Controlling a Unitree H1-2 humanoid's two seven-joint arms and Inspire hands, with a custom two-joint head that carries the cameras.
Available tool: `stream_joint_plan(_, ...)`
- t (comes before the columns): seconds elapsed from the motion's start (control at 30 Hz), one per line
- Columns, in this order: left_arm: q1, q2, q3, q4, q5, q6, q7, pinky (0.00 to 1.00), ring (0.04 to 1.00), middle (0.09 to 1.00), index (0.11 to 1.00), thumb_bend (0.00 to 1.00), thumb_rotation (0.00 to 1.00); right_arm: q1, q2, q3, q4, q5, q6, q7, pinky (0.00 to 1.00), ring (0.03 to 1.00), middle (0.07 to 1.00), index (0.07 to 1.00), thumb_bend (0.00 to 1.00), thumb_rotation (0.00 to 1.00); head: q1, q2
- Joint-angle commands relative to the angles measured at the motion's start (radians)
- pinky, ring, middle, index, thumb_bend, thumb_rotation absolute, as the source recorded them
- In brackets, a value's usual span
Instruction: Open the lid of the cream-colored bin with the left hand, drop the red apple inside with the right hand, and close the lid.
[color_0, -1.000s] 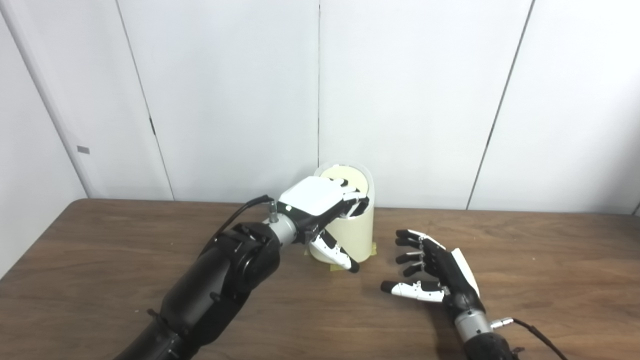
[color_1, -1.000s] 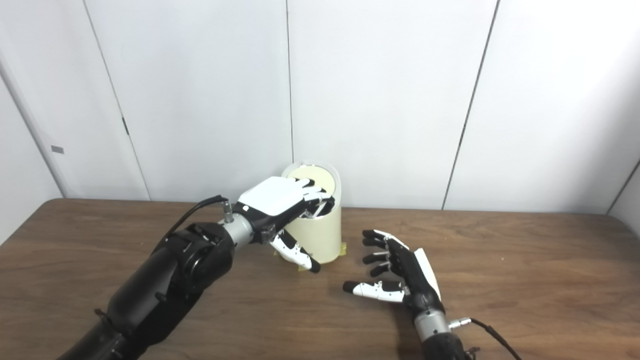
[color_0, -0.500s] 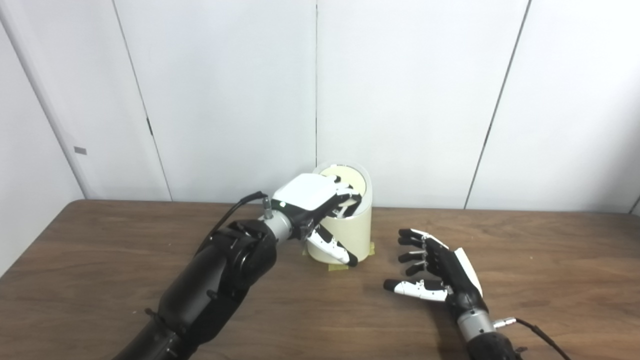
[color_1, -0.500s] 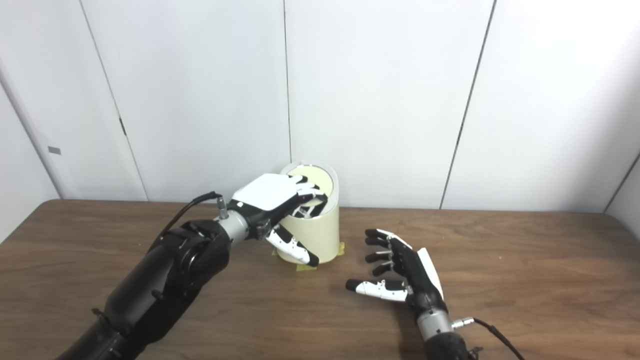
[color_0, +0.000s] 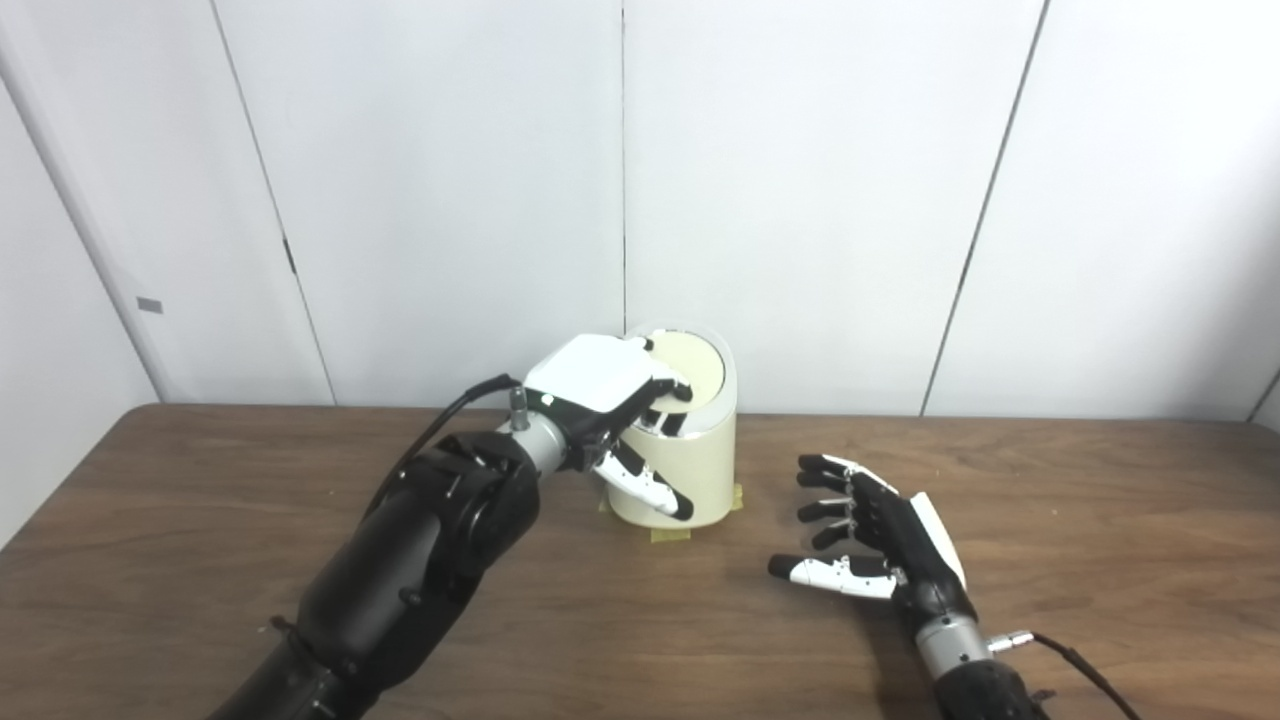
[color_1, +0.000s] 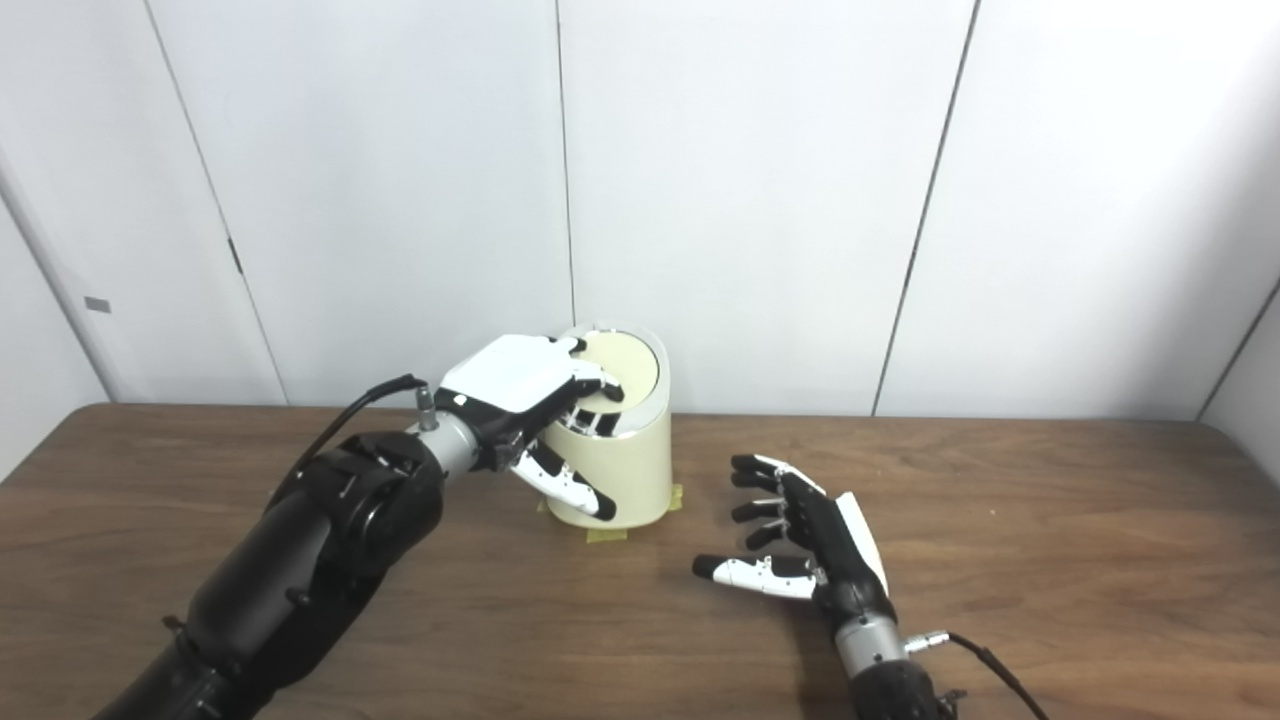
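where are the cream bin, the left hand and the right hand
cream bin (color_0: 705, 480), left eye view, front wall
left hand (color_0: 598, 372), left eye view, white back
right hand (color_1: 812, 530), right eye view, dark palm

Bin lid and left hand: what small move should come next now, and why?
Probably draw the left hand back off the bin. The lid looks nearly shut, tilted, with a dark gap at its front where the fingers sit. No apple is in view, and the right hand lies open on the table.
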Motion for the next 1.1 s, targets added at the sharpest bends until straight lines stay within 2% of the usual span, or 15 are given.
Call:
stream_joint_plan(0.0,0.029,0.005,0.057,-0.019,-0.043,-0.020,0.084,1.00,1.000,0.860,0.840,0.87,0.36,-0.045,-0.008,-0.004,-0.027,0.004,-0.038,-0.006,0.48,0.636,0.765,0.754,0.75,0.19,0.001,0.001)
stream_joint_plan(0.13,0.078,-0.028,0.138,-0.037,-0.136,-0.090,0.219,1.00,0.999,0.880,0.863,0.80,0.34,-0.039,-0.008,-0.004,-0.036,0.000,-0.032,-0.008,0.47,0.635,0.765,0.755,0.75,0.19,0.002,0.002)
stream_joint_plan(0.23,0.135,-0.053,0.211,-0.052,-0.214,-0.168,0.357,0.88,0.954,0.890,0.872,0.76,0.35,-0.033,-0.006,-0.004,-0.041,0.003,-0.034,-0.008,0.48,0.637,0.768,0.756,0.75,0.18,0.002,0.003)
stream_joint_plan(0.27,0.146,-0.058,0.227,-0.053,-0.230,-0.186,0.383,0.83,0.931,0.889,0.875,0.75,0.35,-0.031,-0.006,-0.004,-0.042,0.002,-0.035,-0.008,0.48,0.638,0.769,0.757,0.75,0.19,0.002,0.003)
stream_joint_plan(0.33,0.188,-0.082,0.286,-0.059,-0.324,-0.222,0.432,0.80,0.903,0.887,0.877,0.74,0.33,-0.029,-0.005,-0.006,-0.040,0.002,-0.042,-0.012,0.48,0.636,0.769,0.756,0.75,0.18,0.001,0.005)
stream_joint_plan(0.4,0.217,-0.100,0.325,-0.065,-0.397,-0.238,0.452,0.77,0.870,0.875,0.866,0.73,0.26,-0.025,-0.006,-0.008,-0.043,0.002,-0.043,-0.014,0.47,0.634,0.772,0.758,0.75,0.18,0.001,0.007)
stream_joint_plan(0.53,0.298,-0.133,0.398,-0.074,-0.553,-0.205,0.450,0.74,0.843,0.845,0.852,0.75,0.29,-0.020,-0.011,-0.013,-0.054,0.009,-0.040,-0.010,0.47,0.634,0.784,0.771,0.75,0.19,0.002,0.009)
stream_joint_plan(0.63,0.354,-0.162,0.447,-0.073,-0.664,-0.151,0.441,0.70,0.809,0.845,0.853,0.77,0.29,-0.016,-0.012,-0.017,-0.058,0.019,-0.050,-0.008,0.47,0.634,0.784,0.779,0.75,0.19,0.000,0.009)
stream_joint_plan(0.7,0.391,-0.180,0.472,-0.065,-0.735,-0.139,0.438,0.69,0.788,0.831,0.854,0.77,0.27,-0.013,-0.014,-0.019,-0.064,0.025,-0.049,-0.005,0.48,0.637,0.786,0.784,0.75,0.19,-0.001,0.011)
stream_joint_plan(0.8,0.435,-0.189,0.487,-0.035,-0.801,-0.161,0.435,0.65,0.765,0.809,0.843,0.76,0.24,-0.008,-0.015,-0.021,-0.075,0.032,-0.050,-0.002,0.49,0.635,0.787,0.786,0.75,0.18,-0.001,0.013)
stream_joint_plan(0.9,0.463,-0.193,0.490,0.013,-0.831,-0.210,0.449,0.60,0.709,0.769,0.827,0.76,0.26,-0.001,-0.015,-0.022,-0.089,0.039,-0.049,0.000,0.48,0.634,0.789,0.789,0.76,0.18,-0.004,0.013)
stream_joint_plan(1.07,0.486,-0.200,0.490,0.062,-0.871,-0.266,0.457,0.60,0.685,0.747,0.803,0.76,0.26,0.009,-0.012,-0.024,-0.102,0.060,-0.055,0.002,0.48,0.631,0.787,0.788,0.76,0.18,-0.004,0.014)
